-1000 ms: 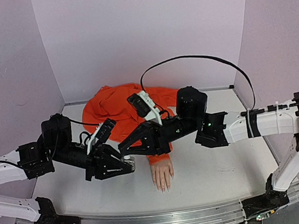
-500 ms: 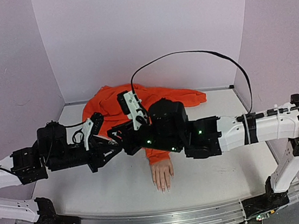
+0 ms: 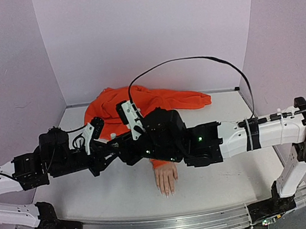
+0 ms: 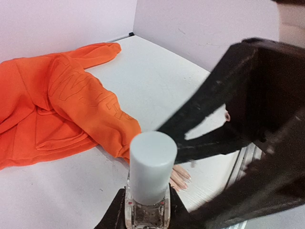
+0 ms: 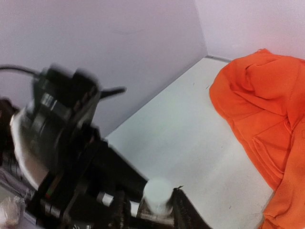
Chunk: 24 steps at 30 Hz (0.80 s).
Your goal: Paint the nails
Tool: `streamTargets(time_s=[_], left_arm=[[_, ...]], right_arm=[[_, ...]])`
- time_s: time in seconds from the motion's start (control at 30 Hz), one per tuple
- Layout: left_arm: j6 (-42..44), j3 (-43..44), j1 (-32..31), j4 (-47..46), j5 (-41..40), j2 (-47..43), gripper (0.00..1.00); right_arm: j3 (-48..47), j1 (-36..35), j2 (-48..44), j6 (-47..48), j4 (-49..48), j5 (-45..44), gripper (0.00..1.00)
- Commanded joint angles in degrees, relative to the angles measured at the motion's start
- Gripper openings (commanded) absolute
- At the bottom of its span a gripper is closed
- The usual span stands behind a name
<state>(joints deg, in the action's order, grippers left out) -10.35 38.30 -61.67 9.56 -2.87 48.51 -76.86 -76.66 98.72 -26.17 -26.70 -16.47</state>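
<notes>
Right gripper [image 5: 152, 210] has swung left to the left gripper [image 4: 147, 210], which pinches the bottle [image 4: 147, 217]. Its fingers flank the cap [image 4: 152, 164]; I cannot tell whether they grip it. Uncapping seems next. The nails [image 3: 166, 191] lie below on the table, apparently unpainted.

The nails [image 3: 167, 192] look too small to judge.

Left arm [image 3: 42, 164] and right arm [image 3: 256, 132] stretch inward, wrists meeting at centre; left pincer [image 4: 147, 212] is clamped on a small bottle [image 4: 152, 167], right pincer [image 5: 150, 210] parted around its top.
</notes>
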Motion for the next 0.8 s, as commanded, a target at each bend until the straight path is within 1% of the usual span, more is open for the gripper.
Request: streamTargets(time_s=[0.0, 0.1, 0.17, 0.2, 0.27, 0.37, 0.47, 0.6, 0.77], left_arm=[[-1.96, 0.58, 1.9, -4.54, -3.17, -1.32, 0.0], [-1.75, 1.41, 1.9, -4.06, 1.64, -1.02, 0.0], [-1.33, 2.09, 1.91, -4.07, 7.91, -0.84, 0.0], [-0.93, 2.52, 1.86, -4.25, 12.06, -0.68, 0.0], [0.2, 3.75, 1.9, -4.75, 21.4, -0.19, 0.0], [0.64, 5.74, 1.9, -6.17, 35.4, 0.96, 0.0], [0.27, 6.82, 1.9, -7.26, 42.75, 1.84, 0.0], [-0.26, 8.1, 1.72, -8.33, 49.24, 3.33, 0.0], [-0.52, 8.28, 1.21, -8.84, 51.13, 4.65, 0.0]], right_arm=[[1.98, 2.85, -6.22, 3.95, 0.91, 19.36, 0.47], [5.95, 5.74, -9.92, 6.27, -0.84, 28.43, 0.65], [8.47, 7.44, -12.21, 7.54, -2.64, 35.57, 0.75], [9.42, 8.4, -13.05, 8.02, -3.38, 38.34, 0.78], [10.81, 9.64, -14.35, 8.51, -4.82, 43.86, 0.79], [11.29, 10.03, -15.03, 9.22, -6.83, 49.54, 0.79], [10.86, 10.04, -14.4, 8.54, -9.88, 54.38, 0.73], [9.08, 10.04, -12.24, 6.77, -12.87, 58.98, 0.6], [8.2, 10.0, -10.33, 2.77, -19.04, 63.98, 0.51]])
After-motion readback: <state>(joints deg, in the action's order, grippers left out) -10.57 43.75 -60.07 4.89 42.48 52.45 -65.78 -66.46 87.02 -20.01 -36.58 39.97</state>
